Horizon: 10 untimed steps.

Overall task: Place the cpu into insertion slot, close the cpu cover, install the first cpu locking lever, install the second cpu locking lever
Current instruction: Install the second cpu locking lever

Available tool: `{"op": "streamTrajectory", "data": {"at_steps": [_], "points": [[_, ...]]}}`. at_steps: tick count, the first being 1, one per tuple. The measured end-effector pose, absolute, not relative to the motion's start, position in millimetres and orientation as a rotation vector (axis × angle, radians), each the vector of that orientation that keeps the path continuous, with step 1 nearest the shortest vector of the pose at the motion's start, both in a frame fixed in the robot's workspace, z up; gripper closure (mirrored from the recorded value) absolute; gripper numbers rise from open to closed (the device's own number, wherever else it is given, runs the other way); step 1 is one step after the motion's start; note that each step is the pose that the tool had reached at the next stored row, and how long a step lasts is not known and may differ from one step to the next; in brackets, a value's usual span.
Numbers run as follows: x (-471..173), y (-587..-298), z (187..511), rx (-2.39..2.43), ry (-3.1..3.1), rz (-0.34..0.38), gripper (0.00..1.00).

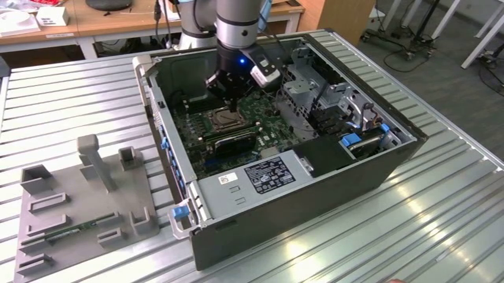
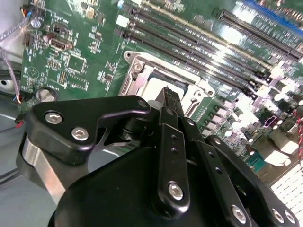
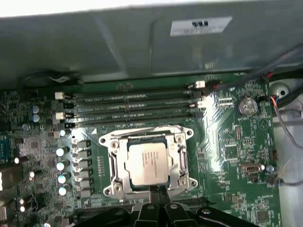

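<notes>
The cpu, a dull silver square, lies flat in the insertion slot on the green board. The silver cpu cover lies down over it, framing the chip's top. My gripper hovers at one edge of the socket, fingers pressed together and shut, with nothing visible between them. In the second wrist view the black fingertips sit right over the socket frame, hiding part of the cpu. From the exterior view the gripper reaches down into the open computer case just above the socket.
Long black memory slots run beside the socket, with the case wall behind them. A row of capacitors flanks the socket. A metal drive cage and a power supply crowd the case. A grey fixture tray lies outside on the slatted table.
</notes>
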<state>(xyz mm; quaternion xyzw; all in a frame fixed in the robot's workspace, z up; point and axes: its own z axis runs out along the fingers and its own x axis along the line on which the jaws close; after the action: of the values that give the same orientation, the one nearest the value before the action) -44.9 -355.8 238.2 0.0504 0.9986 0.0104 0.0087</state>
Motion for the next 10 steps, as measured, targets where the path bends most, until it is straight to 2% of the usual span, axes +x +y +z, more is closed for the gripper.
{"op": "streamTrajectory", "data": {"at_steps": [10], "points": [[-46.3,-366.6,238.0,0.158,3.12,0.033,0.89]]}}
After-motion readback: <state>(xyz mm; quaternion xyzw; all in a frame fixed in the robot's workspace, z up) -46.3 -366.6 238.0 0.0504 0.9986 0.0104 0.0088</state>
